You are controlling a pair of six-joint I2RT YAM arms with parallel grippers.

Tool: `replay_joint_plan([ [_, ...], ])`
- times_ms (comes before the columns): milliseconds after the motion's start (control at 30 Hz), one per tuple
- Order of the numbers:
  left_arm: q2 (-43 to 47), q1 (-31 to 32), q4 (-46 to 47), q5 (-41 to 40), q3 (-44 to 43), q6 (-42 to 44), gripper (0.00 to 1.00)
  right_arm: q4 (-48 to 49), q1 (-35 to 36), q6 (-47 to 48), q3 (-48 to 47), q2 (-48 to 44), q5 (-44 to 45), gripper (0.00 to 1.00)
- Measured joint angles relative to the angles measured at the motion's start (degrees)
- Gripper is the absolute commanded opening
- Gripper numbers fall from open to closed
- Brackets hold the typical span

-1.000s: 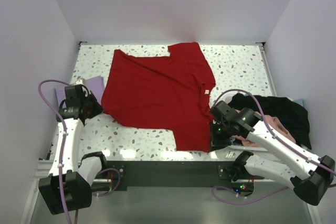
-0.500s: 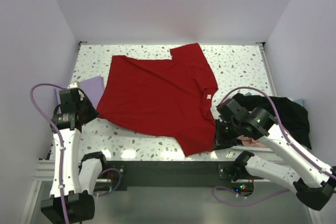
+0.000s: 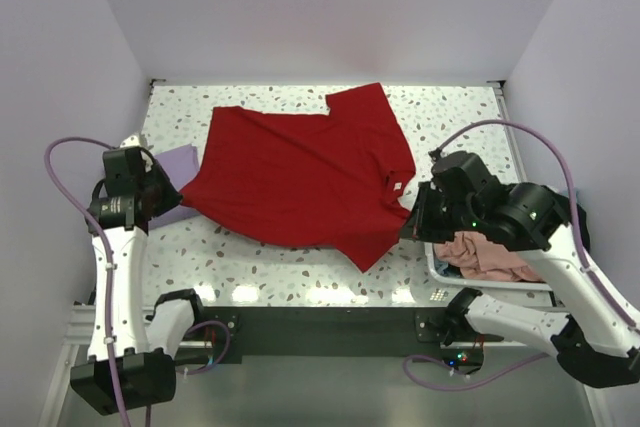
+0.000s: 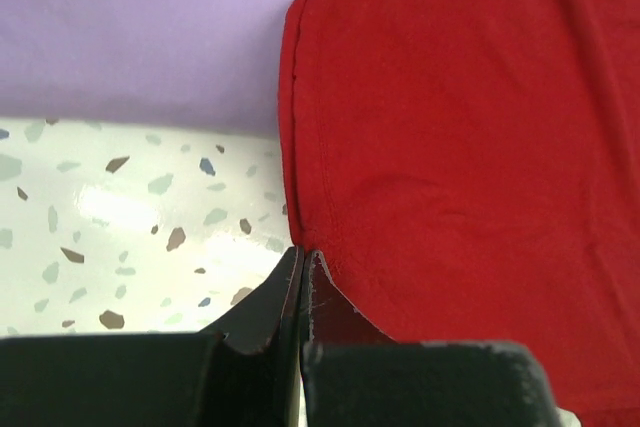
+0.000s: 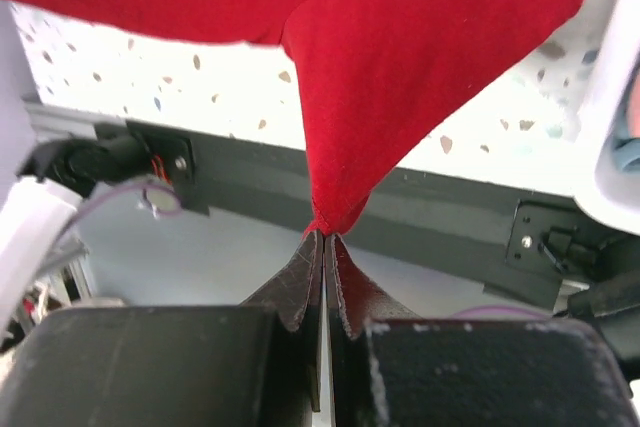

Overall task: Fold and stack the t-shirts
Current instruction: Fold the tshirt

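**A:** What do you get from above?
**B:** You have one white basket [image 3: 437, 265] at the near right corner of the worktop [image 3: 455, 127], with one salmon-pink t-shirt [image 3: 488, 255] inside. One red t-shirt [image 3: 300, 172] lies mid-worktop. One lavender t-shirt [image 3: 176, 161] lies at the left edge, touching the red one.
**A:** And the left wrist?
**B:** Your left claw [image 4: 302, 259] is pressed together, pinching the red t-shirt's hem beside the lavender cloth.
**A:** The right wrist?
**B:** Your right claw [image 5: 322, 239] pinches one red corner, held above the near edge.
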State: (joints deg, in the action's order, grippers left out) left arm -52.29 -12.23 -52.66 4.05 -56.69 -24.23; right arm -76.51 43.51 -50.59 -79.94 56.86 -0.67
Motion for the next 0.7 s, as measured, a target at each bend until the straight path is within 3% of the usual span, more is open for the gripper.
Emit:
replay_joint_plan([
  [167,1.4,0.0,0.5,0.0,0.4,0.0,0.0,0.4,0.0,-2.3,2.1,-5.0,1.5,0.0],
  [433,1.4,1.2,-0.5,-1.9,2.5,1.1,0.0,-0.9,0.0,-6.7,22.8,-17.1,-3.7,0.0],
  [700,0.4,2.6,-0.8,-5.0,2.2,2.8,0.0,-1.4,0.0,-6.8,21.6,-13.2,-3.6,0.0],
])
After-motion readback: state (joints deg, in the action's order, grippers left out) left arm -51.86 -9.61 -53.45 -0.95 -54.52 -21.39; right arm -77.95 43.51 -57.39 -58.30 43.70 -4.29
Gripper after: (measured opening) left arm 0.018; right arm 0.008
